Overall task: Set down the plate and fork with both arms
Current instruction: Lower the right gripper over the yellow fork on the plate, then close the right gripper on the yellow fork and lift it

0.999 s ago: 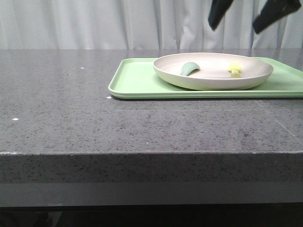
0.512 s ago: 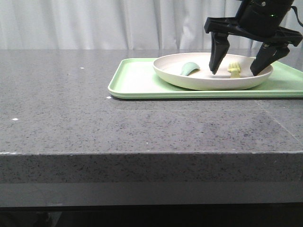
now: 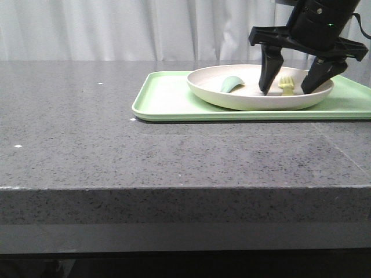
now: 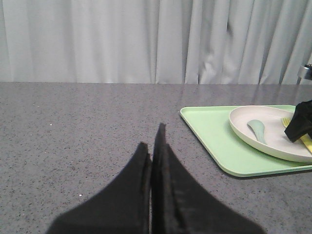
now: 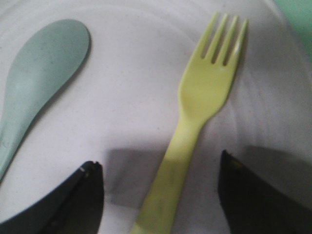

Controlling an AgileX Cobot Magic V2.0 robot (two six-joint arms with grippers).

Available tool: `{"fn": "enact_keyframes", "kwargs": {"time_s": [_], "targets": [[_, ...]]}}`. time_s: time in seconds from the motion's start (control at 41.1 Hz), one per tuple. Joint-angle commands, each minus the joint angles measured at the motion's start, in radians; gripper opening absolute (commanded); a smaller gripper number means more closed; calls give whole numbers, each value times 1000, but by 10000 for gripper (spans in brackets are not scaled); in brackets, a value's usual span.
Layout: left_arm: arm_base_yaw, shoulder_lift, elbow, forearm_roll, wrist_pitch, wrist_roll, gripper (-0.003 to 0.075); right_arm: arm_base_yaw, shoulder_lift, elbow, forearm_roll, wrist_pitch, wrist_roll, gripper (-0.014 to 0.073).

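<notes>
Since a second ago we see the right pincer (image 3: 284, 90) has dropped from high above into the large round cream matte plate (image 3: 243, 98), fingers spread wide, straddling the small pale yellow plastic fork (image 5: 195, 126) without touching it. That plate sits on a light green rectangular tray (image 3: 168, 98) at the worktop's (image 3: 116, 150) far right, a grey-green spoon (image 3: 232, 84) beside the fork. Left pincer (image 4: 153, 146) is clenched empty, nearer the left edge. We judge the fork light, stiff, slippery; best pinched across its narrow handle.
</notes>
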Motion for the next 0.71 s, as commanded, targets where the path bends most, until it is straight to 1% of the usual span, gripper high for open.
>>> {"fn": "enact_keyframes", "kwargs": {"time_s": [0.0,0.024,0.097,0.171,0.244,0.365,0.56,0.682], "targets": [[1,11,-25,-3,-83,2,-18,-2,-46,-32,1,-20,1,352],[1,11,-25,-3,-83,2,-18,-2,-46,-32,1,-20,1,304],[1,11,-25,-3,-83,2,-18,-2,-46,-32,1,-19,1,199],[1,11,-25,-3,-83,2,-18,-2,-46,-32,1,-19,1,122],[1,11,-25,-3,-83,2,-18,-2,-46,-32,1,-19,1,71],[1,11,-25,-3,-83,2,-18,-2,-50,-33,1,-19,1,38],[1,11,-25,-3,-83,2,-18,-4,-103,-33,1,-24,1,36],[1,11,-25,-3,-83,2,-18,-37,-159,-34,-1,-28,1,36]]}}
